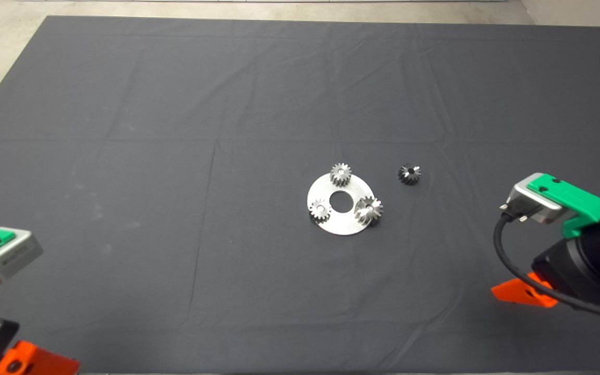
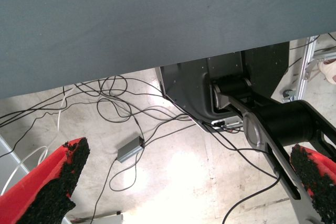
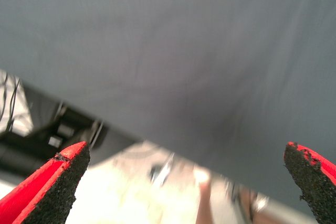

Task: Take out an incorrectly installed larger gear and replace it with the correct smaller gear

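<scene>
Your larger gear (image 1: 368, 210) sits on the round plate (image 1: 339, 224), at the plate's edge nearest the right hand (image 3: 184, 187). The smaller gear (image 1: 409, 174) lies on the mat just beyond that edge, also on the right hand's side. Both hands gape wide, empty; the left hand (image 2: 184, 187) waits far across the desk.

The larger gear (image 1: 369, 210) is silver-grey metal with flared, slanted teeth and a round centre hole; it sits on the right near edge of a flat round silver plate (image 1: 337, 225), slightly overhanging its rim. The smaller gear (image 1: 409, 173) is dark, blackish steel with a shiny centre, lying on the mat (image 1: 175, 130) just right of the plate, apart from it.
</scene>
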`<state>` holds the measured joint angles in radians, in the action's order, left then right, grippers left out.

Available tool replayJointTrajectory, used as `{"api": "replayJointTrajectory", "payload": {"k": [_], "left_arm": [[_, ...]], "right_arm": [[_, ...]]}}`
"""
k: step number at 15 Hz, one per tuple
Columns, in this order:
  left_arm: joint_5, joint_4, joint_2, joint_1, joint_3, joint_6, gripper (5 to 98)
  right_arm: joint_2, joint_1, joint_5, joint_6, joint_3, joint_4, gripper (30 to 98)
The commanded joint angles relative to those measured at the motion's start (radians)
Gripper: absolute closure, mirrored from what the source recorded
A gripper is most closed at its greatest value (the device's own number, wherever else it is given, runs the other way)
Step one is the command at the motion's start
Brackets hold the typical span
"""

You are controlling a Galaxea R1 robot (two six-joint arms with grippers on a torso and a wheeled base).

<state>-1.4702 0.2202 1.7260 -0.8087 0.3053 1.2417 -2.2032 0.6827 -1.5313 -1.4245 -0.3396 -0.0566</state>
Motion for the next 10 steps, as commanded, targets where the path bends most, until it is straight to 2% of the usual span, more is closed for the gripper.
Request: {"api": "replayJointTrajectory", "payload": {"k": [1,4,7,10], "left_arm": [[-0.007,0.016,0.001,0.0,-0.013,0.004,5.3],[-0.007,0.014,-0.002,0.0,-0.014,0.004,5.3],[-0.006,0.016,-0.026,0.0,-0.018,0.002,5.3],[-0.007,0.016,-0.032,0.0,-0.019,0.001,5.3]], "right_arm": [[-0.068,-0.046,-0.021,0.039,-0.042,-0.159,30.7],[-0.128,-0.158,-0.023,0.091,-0.109,-0.256,30.7],[-0.143,-0.244,-0.023,0.101,-0.13,-0.377,30.7],[-0.143,-0.276,-0.023,0.102,-0.131,-0.489,30.7]]}}
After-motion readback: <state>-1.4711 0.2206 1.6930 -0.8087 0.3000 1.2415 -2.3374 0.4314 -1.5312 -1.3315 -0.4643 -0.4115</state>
